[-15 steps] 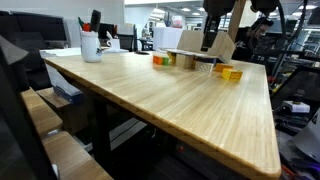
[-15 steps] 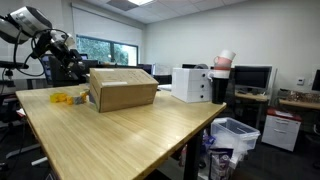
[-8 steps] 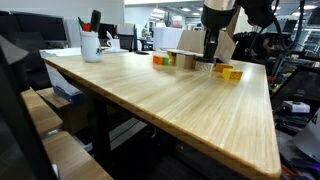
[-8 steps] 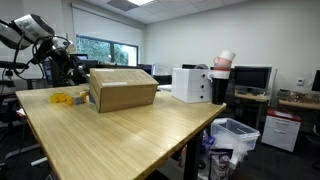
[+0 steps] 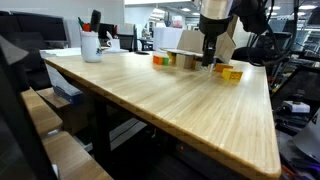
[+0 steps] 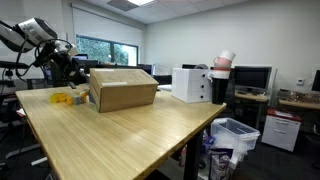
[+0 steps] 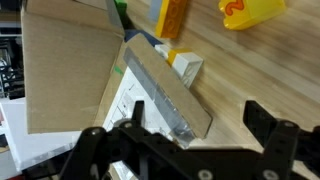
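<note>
In the wrist view my gripper (image 7: 185, 142) is open, its two black fingers (image 7: 274, 140) spread wide with nothing held. Just beyond the jaws lies a flap of a cardboard box (image 7: 62, 70), with silvery tape along it. A small white block (image 7: 188, 65) and yellow toy pieces (image 7: 170, 15) lie further on. In both exterior views the gripper (image 5: 208, 56) (image 6: 72, 76) hangs low over the table beside the box (image 5: 190, 40) (image 6: 123, 88), near the yellow pieces (image 5: 230, 72) (image 6: 65, 98).
A white cup with pens (image 5: 91, 45) stands at the far left of the wooden table (image 5: 170, 105). Orange and yellow blocks (image 5: 163, 60) sit by the box. Monitors stand on desks behind; a white drawer unit and a bin (image 6: 232, 135) are on the floor.
The jaws have spread wider. The arm has shifted slightly and come lower beside the box.
</note>
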Tool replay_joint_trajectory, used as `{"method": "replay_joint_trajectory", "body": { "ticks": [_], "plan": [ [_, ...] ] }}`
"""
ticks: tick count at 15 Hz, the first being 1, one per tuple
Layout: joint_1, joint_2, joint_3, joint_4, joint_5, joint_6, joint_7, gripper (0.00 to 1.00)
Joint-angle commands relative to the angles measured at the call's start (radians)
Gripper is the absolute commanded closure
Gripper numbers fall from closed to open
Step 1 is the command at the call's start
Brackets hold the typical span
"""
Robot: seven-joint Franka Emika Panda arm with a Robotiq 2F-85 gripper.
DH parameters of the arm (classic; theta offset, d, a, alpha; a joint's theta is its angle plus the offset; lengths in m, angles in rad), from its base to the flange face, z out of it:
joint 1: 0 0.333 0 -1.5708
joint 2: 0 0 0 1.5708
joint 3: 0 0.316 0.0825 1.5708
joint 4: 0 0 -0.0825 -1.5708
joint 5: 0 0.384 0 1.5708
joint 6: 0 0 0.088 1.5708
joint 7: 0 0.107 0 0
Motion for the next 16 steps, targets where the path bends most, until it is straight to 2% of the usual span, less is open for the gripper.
{"method": "replay_joint_trajectory", "body": {
  "ticks": [1,7,8,9,12,14,15,16],
  "plan": [
    [-0.008,0.025,-0.009,0.008,-0.039,-0.007,0.012,0.0],
    [-0.01,0.058,-0.034,0.029,-0.1,0.006,0.01,0.0],
    [-0.012,0.069,-0.045,0.035,-0.114,0.017,0.01,0.25],
    [-0.013,0.07,-0.048,0.034,-0.132,0.021,0.019,0.27],
    [-0.011,0.075,-0.054,0.031,-0.175,0.021,0.035,0.44],
    [-0.009,0.08,-0.06,0.027,-0.213,0.016,0.053,0.61],
    [-0.009,0.082,-0.063,0.027,-0.225,0.012,0.062,0.74],
    [-0.008,0.08,-0.064,0.029,-0.226,0.006,0.064,0.81]
  ]
}}
